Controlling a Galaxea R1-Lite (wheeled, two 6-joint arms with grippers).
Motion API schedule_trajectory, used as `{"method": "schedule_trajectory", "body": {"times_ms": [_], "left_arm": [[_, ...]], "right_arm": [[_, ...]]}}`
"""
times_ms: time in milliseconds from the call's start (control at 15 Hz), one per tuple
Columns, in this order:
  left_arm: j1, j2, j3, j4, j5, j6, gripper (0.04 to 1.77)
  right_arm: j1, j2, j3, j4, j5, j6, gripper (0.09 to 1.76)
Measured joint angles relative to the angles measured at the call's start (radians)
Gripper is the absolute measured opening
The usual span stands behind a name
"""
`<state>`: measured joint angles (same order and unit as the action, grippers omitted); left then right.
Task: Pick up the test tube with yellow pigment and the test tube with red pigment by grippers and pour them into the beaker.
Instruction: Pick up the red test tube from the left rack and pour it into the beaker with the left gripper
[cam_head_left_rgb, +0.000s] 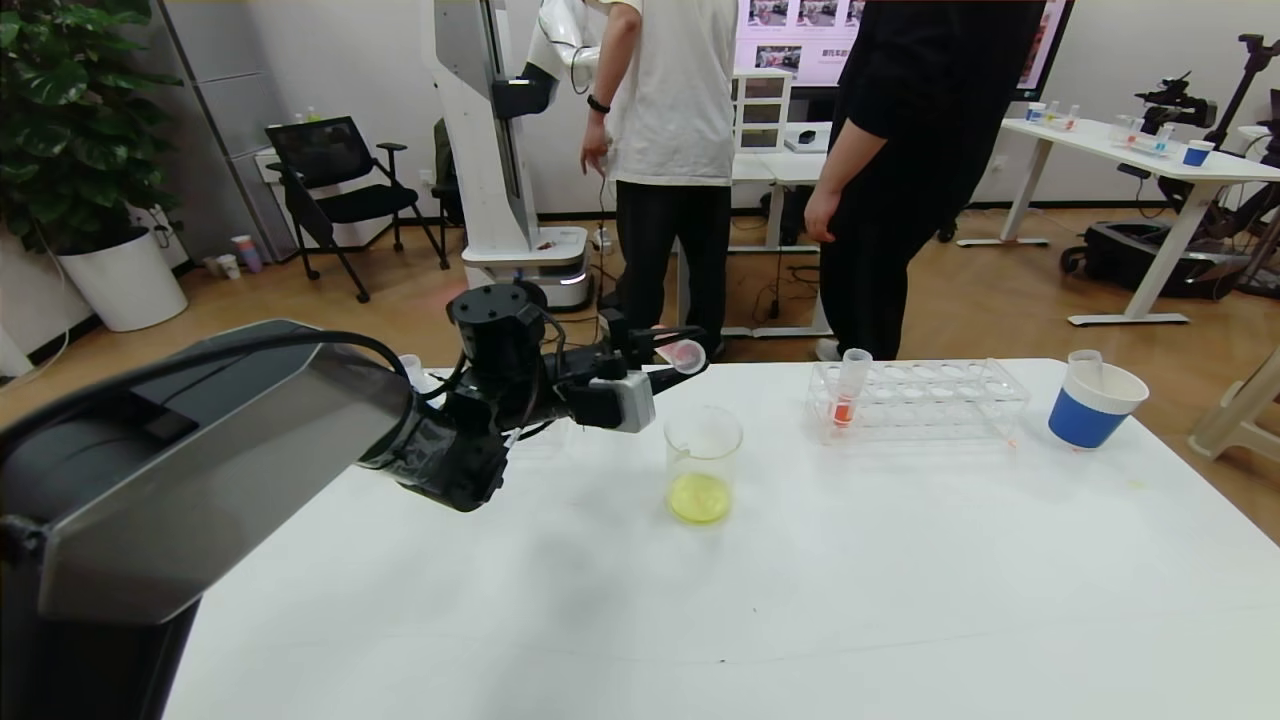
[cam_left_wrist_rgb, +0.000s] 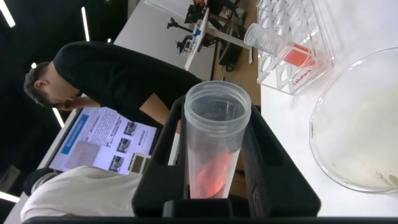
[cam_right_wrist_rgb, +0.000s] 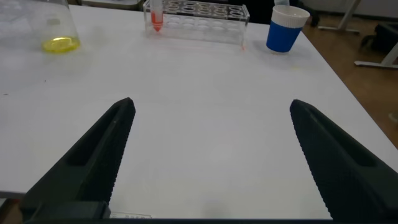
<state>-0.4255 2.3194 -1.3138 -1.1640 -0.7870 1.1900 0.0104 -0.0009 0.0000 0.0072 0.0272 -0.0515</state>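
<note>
— Fingers of the left gripper clamp the red tube, tipped nearly level above and just behind the beaker.
— And the beaker?
— It stands on the table, holding yellow liquid. The right gripper hangs low over the table, fingers wide apart. Another red-liquid tube stands in the rack.

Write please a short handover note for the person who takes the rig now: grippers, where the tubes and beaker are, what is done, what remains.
Left gripper: shut on the test tube with red pigment, held tilted beside and above the beaker.
Right gripper: open, empty, low over the table.
Beaker holds yellow liquid, so the yellow pour looks done.
Another red-liquid tube stands in the rack.
Left: pour the red into the beaker.
</note>
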Motion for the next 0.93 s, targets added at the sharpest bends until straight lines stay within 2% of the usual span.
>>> {"method": "schedule_trajectory", "body": {"times_ms": [933], "left_arm": [[-0.014, 0.022, 0.005, -0.027, 0.012, 0.273, 0.52]], "right_arm": [[0.000, 0.000, 0.000, 0.000, 0.000, 0.000, 1.74]]}}
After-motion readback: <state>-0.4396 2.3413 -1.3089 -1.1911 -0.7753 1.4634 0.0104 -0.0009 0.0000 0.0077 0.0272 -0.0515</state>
